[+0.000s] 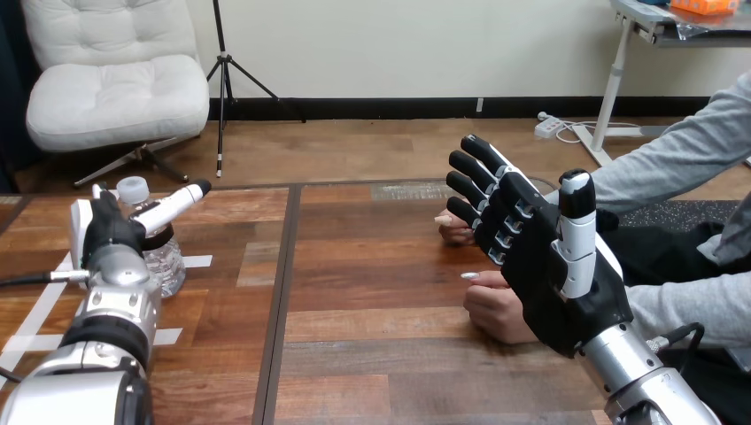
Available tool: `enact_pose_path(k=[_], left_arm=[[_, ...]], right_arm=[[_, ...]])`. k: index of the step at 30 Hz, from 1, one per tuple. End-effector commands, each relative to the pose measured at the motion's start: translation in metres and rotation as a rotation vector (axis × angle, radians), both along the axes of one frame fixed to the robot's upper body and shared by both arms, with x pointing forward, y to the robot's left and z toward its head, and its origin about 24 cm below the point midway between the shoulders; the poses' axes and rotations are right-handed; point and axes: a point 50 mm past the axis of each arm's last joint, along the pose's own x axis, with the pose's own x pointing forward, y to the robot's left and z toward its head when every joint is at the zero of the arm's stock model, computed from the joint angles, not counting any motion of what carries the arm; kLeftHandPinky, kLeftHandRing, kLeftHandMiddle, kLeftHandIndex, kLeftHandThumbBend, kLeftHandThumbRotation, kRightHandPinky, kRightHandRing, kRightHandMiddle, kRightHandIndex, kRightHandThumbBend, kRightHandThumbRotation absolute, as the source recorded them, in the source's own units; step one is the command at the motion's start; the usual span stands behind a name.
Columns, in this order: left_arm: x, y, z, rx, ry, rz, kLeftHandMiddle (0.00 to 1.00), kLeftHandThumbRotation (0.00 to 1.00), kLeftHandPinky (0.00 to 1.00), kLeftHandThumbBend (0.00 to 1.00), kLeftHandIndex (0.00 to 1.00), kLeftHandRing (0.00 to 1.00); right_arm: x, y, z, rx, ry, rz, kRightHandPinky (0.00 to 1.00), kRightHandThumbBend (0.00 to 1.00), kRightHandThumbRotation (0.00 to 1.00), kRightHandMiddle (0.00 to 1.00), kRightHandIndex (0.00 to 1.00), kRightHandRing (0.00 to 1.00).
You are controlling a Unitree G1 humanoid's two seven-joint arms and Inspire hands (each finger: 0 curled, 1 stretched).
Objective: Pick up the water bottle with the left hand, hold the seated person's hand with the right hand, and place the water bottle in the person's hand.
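Clear plastic water bottle with a white cap [168, 264] stands upright on the brown wooden tabletop [381, 292], far to the left in my head view, among white tape strips [197, 261]. My left hand [108, 232] is open at its near side and hides much of it. That hand does not yet grip the bottle. The base sits on the wood, so I judge the lift not yet made.

Risks, as I see them: if my hold is off-centre or loose, the light bottle may tip or slide out as I raise it. The carry across to the right is long, which gives a weak hold time to fail. Over there, the person's nearer hand [496, 308] and the person's farther hand [453, 232] both rest on the tabletop with no upturned palm showing. A bottle brought now would have nowhere to land. My right hand [553, 266] could also close on the wrong one, or squeeze too hard.

As to pose, my left forearm runs up from the bottom-left corner, ending at the bottle. My right arm rises from the bottom-right corner. Its hand is lifted and open, fingers straight and spread toward the upper left, holding nothing. It overlaps both of the person's hands from my viewpoint, and I cannot tell if it touches either.
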Motion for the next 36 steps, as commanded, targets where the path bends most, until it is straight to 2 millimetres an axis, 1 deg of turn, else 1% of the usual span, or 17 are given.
enact_pose_path(k=[1,5,8,9,11,14,17,18,23,27,36], left_arm=[[0.0163,0.0021,0.0338,0.049,-0.085,0.017,1.00,0.30,0.98,0.90,1.00,1.00],[0.0164,0.0023,0.0354,0.049,-0.101,0.048,1.00,0.27,0.95,0.90,0.99,1.00],[0.0167,0.0025,0.0367,0.056,-0.101,0.065,0.99,0.23,0.91,0.91,0.98,0.97],[0.0168,0.0026,0.0371,0.060,-0.099,0.068,0.97,0.21,0.87,0.91,0.96,0.94],[0.0171,0.0026,0.0382,0.076,-0.093,0.075,0.96,0.20,0.85,0.91,0.94,0.92],[0.0174,0.0025,0.0398,0.103,-0.088,0.086,0.91,0.18,0.78,0.91,0.92,0.86],[0.0176,0.0024,0.0411,0.119,-0.090,0.096,0.85,0.14,0.71,0.91,0.89,0.80],[0.0177,0.0023,0.0415,0.121,-0.091,0.100,0.82,0.12,0.68,0.90,0.88,0.77],[0.0174,0.0029,0.0426,0.137,-0.094,0.122,0.76,0.06,0.60,0.90,0.85,0.71],[0.0169,0.0039,0.0428,0.158,-0.097,0.120,0.71,0.02,0.54,0.88,0.82,0.65],[0.0165,0.0050,0.0427,0.170,-0.100,0.115,0.69,0.00,0.54,0.86,0.76,0.64]], right_arm=[[0.0046,0.0042,0.0220,0.031,-0.113,0.004,1.00,0.96,1.00,0.96,0.95,0.98],[0.0043,0.0044,0.0218,0.033,-0.112,0.003,1.00,0.97,1.00,0.96,0.95,0.98],[0.0041,0.0045,0.0217,0.035,-0.113,0.003,1.00,0.97,1.00,0.96,0.95,0.98],[0.0040,0.0046,0.0217,0.035,-0.113,0.003,1.00,0.97,1.00,0.96,0.95,0.97],[0.0038,0.0047,0.0218,0.034,-0.113,0.003,1.00,0.97,1.00,0.96,0.95,0.97],[0.0036,0.0048,0.0220,0.034,-0.113,0.002,1.00,0.97,1.00,0.96,0.95,0.97],[0.0033,0.0050,0.0223,0.035,-0.115,0.002,1.00,0.97,1.00,0.96,0.95,0.97],[0.0032,0.0050,0.0224,0.036,-0.116,0.002,1.00,0.97,1.00,0.96,0.95,0.97],[0.0030,0.0050,0.0229,0.036,-0.119,0.004,1.00,0.96,1.00,0.96,0.95,0.97],[0.0031,0.0046,0.0229,0.039,-0.121,0.004,1.00,0.96,1.00,0.96,0.96,0.97],[0.0022,0.0047,0.0247,0.044,-0.128,0.006,1.00,0.96,1.00,0.97,0.96,0.97]])
